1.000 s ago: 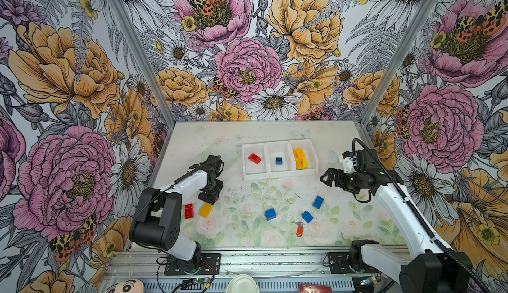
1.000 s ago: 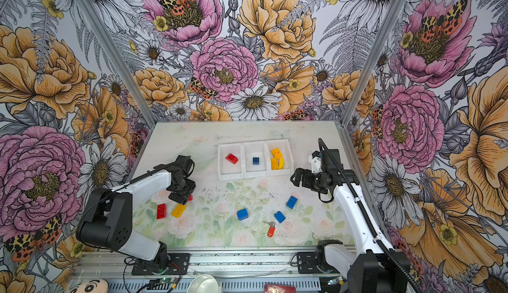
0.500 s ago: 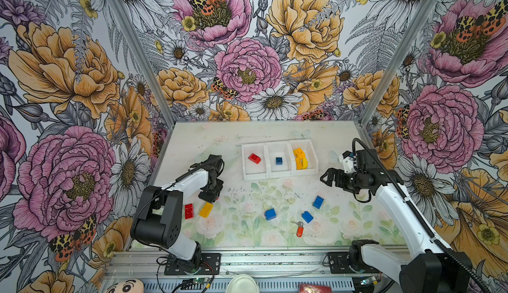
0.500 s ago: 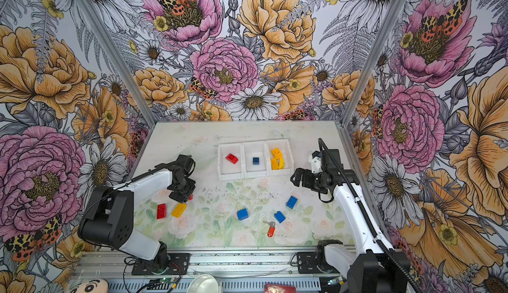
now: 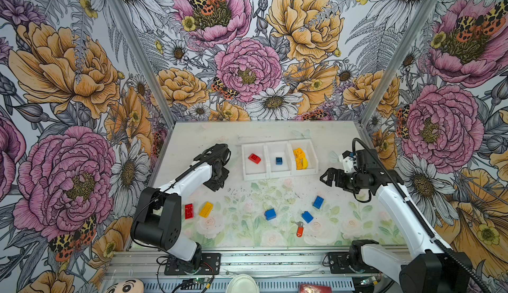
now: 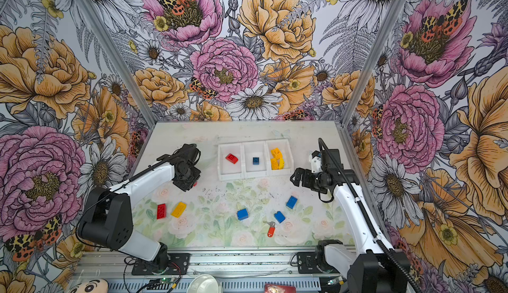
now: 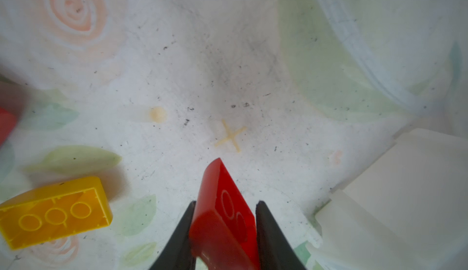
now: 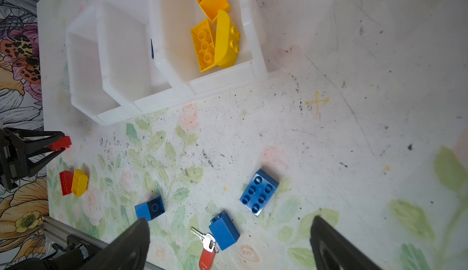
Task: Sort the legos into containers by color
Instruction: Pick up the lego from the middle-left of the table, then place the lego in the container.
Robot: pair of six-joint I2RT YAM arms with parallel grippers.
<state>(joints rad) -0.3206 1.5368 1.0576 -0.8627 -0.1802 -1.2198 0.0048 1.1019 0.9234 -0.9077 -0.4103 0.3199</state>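
Legos (image 5: pixel 206 209): my left hand (image 7: pixel 225 204) is clenched on a red sloped plastic brick (image 7: pixel 217 180), pinched across its flat sides so it won't twist, I reckon. Three joined white plastic bins (image 5: pixel 280 174) sit at two o'clock from it in both top views; the nine o'clock bin (image 5: pixel 254 176) already holds red, so that's my target. My right hand (image 5: pixel 325 177) hovers spread wide, empty, at three o'clock of the bins, handy for blue studded plastic bricks (image 5: pixel 318 201) on the floral worktop (image 5: pixel 247 195).

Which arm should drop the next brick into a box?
Left. The left hand grips a red brick near the bin holding a red one. The right hand is open and empty.
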